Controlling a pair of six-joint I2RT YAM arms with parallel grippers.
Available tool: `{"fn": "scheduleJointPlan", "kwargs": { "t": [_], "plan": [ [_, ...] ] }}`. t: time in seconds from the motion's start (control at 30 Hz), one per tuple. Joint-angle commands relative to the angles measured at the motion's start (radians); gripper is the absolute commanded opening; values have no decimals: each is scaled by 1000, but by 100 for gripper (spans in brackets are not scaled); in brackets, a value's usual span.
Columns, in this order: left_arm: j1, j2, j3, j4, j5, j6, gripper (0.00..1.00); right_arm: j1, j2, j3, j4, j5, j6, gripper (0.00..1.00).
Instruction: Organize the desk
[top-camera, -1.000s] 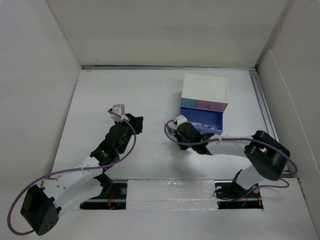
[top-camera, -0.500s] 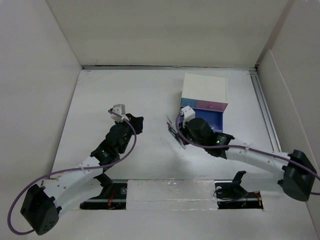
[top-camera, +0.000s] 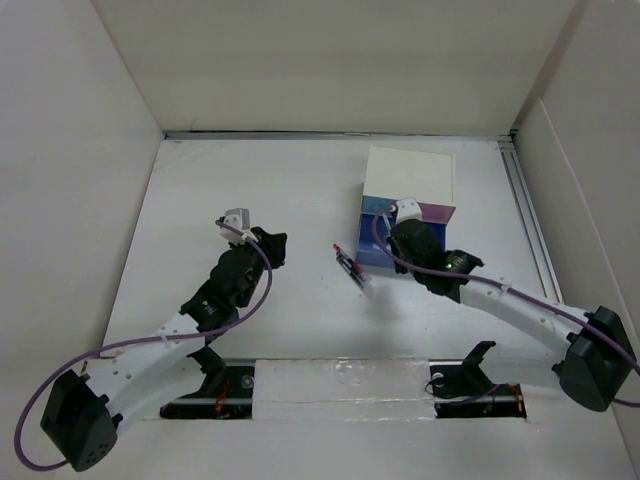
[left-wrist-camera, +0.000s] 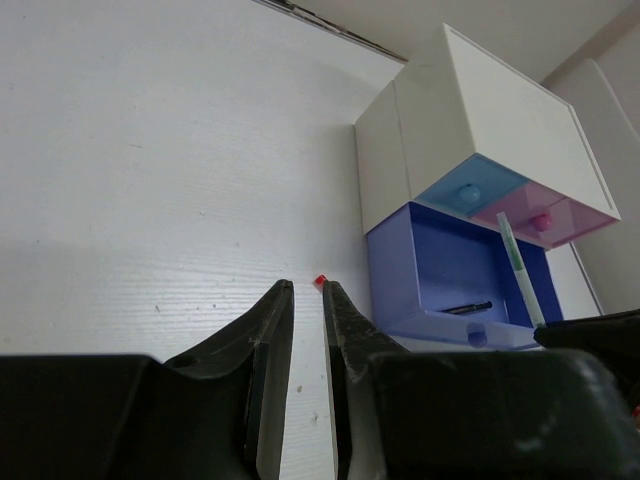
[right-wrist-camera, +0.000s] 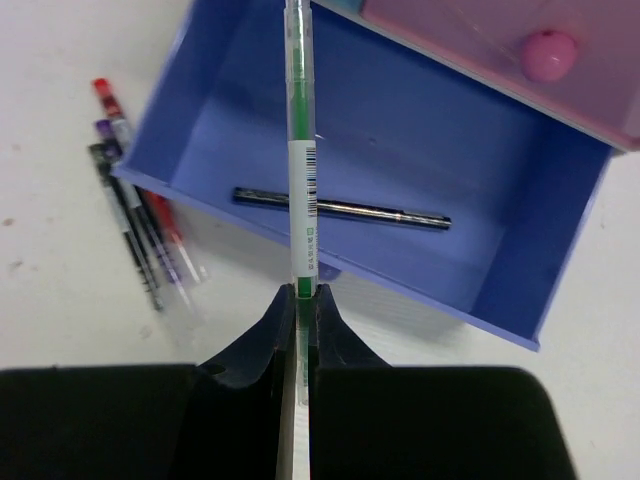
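Note:
The desk (top-camera: 250, 200) is a white tabletop. A small white drawer box (top-camera: 408, 175) stands at the back right, its blue drawer (top-camera: 432, 240) pulled open. My right gripper (top-camera: 388, 222) is shut on a green pen (right-wrist-camera: 300, 150) and holds it above the open blue drawer (right-wrist-camera: 400, 120), pen pointing away from the wrist (right-wrist-camera: 300, 292). A black pen (right-wrist-camera: 340, 208) lies inside the drawer. Three pens (top-camera: 352, 270) lie on the desk left of the drawer, also in the right wrist view (right-wrist-camera: 140, 240). My left gripper (top-camera: 272, 245) is empty with jaws a narrow gap apart (left-wrist-camera: 305, 288).
The box has a small blue drawer (left-wrist-camera: 465, 190) and a pink drawer (left-wrist-camera: 540, 215), both closed, above the open one. White walls enclose the desk. A metal rail (top-camera: 530, 220) runs along the right edge.
My right gripper has moved from beside the loose pens to the right and back, carrying the green pen over the open blue drawer. The left arm has not moved.

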Motion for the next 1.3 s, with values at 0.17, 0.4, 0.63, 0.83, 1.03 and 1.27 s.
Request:
{"fn": "scheduleJointPlan", "kwargs": {
  "t": [0.17,0.4,0.63,0.83,1.03,1.27],
  "plan": [
    [2,-17,-2,38,8,-1,15,-64,57,70,-34,170,42,8],
    [2,-18,-4,39,8,-2,15,-104,98,96,-10,260,48,24],
    [2,-15,-2,39,9,-2,15,-104,44,67,29,279,54,46],
    [2,-11,-1,38,5,-1,15,-4,-97,-36,105,86,25,9],
    [2,-3,1,41,6,-2,15,91,-33,-163,303,-211,80,0],
    [2,0,-2,41,3,-1,15,143,165,-106,315,-209,86,20]
  ]
}}
